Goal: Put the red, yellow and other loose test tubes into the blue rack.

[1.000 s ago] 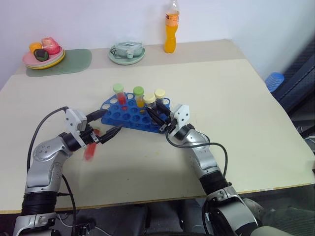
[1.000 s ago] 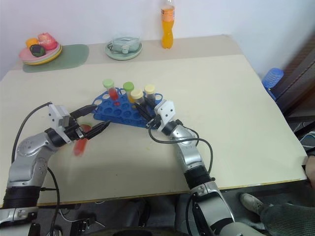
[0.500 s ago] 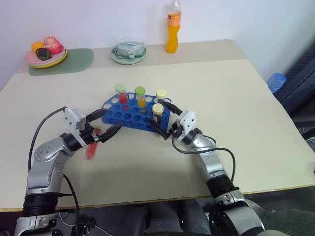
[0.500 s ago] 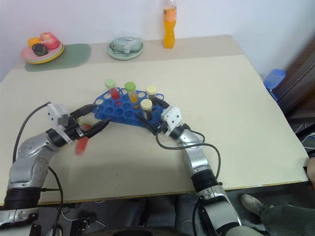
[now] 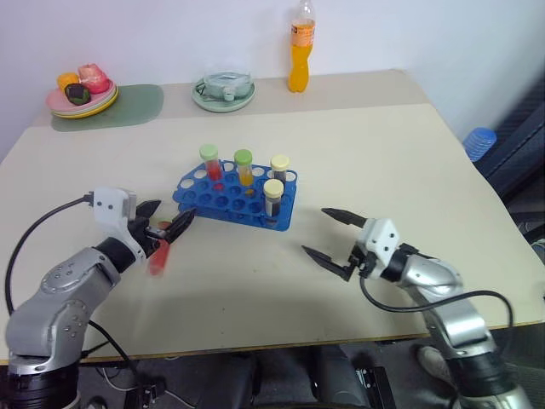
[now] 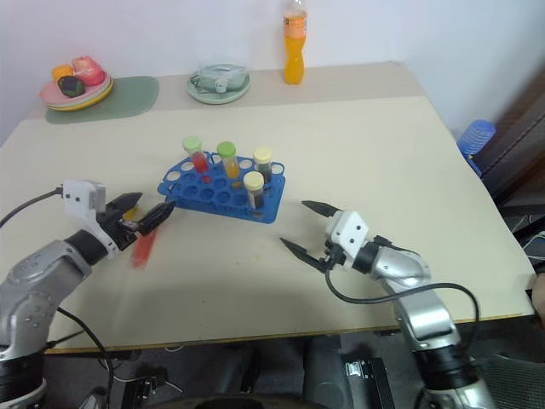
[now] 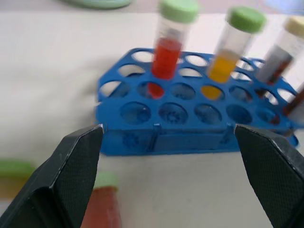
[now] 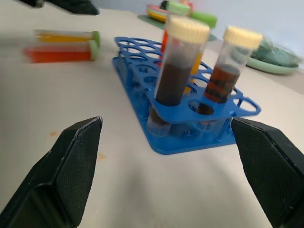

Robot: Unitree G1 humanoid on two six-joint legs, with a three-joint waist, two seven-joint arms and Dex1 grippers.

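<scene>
- Plate (image 5: 81, 96) of toy food sits on a green mat at the table's far left corner, well clear of the work.
- Left gripper (image 5: 168, 230) hovers at the near left with its fingers spread wide and nothing between them; a red tube (image 5: 157, 256) lies on the table just under it, and the right wrist view shows a yellow-orange tube (image 8: 66, 35) lying beside that one.
- Blue rack (image 5: 236, 198) stands mid-table holding four upright tubes: red (image 5: 209, 162), yellow-orange (image 5: 244, 167), and two dark brown ones (image 5: 273, 197).
- Right gripper (image 5: 334, 238) has let go of the nearer brown tube and pulled back to the near right; a second ago it was clamped at the rack, now its fingers stand wide apart and empty.
- That tube looks seated, so I judge two loose tubes remain, both on the left.
- Pale green dish (image 5: 222, 90) and orange bottle (image 5: 297, 48) stand along the far edge, out of the way; nothing blocks the rack's free holes.
</scene>
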